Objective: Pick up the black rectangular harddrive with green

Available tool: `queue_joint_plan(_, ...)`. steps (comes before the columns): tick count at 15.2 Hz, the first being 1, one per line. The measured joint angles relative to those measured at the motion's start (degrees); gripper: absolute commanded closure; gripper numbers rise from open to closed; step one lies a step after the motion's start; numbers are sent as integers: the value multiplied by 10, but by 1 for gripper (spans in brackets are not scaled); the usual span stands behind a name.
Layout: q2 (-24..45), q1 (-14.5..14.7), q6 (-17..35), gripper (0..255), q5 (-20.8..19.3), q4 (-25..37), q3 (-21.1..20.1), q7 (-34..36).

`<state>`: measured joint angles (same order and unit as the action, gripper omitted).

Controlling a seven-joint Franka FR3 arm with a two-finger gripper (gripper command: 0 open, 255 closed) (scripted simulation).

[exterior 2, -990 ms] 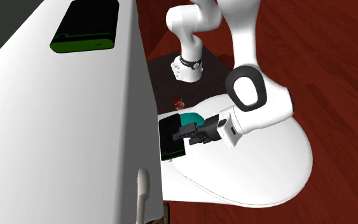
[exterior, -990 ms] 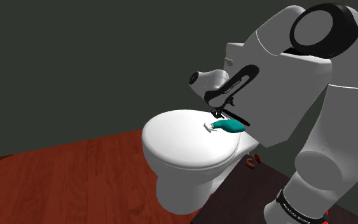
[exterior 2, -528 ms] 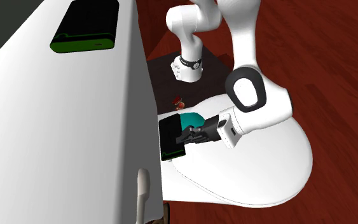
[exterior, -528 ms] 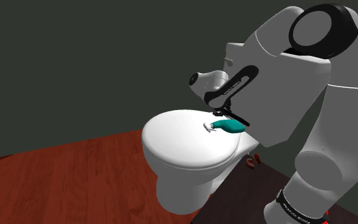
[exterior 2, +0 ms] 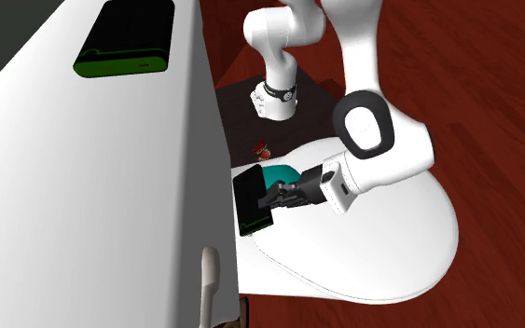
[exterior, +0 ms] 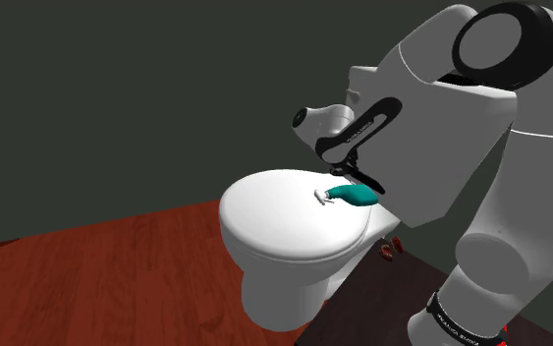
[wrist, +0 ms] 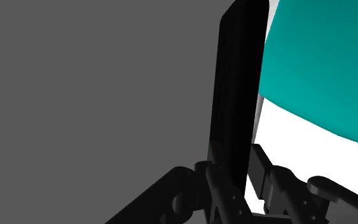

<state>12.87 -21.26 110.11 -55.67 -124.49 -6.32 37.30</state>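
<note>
My jaws are clamped on one edge of the black hard drive (exterior 2: 251, 200) with the green strip. It sits at the back of the toilet lid (exterior: 274, 211), just beside a teal thing (exterior: 353, 195). The grip looks made, so I judge the lift comes next: straight up off the lid, without nudging the teal thing.

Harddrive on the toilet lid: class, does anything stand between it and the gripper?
Nothing visible does. The gripper is right at the harddrive, next to the tank. The teal thing lies on the lid close beside them, not between them.
</note>
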Motion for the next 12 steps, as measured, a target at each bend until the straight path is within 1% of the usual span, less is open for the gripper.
queue_joint_plan(12,-60,1,-42,255,28,12,-5,-61)
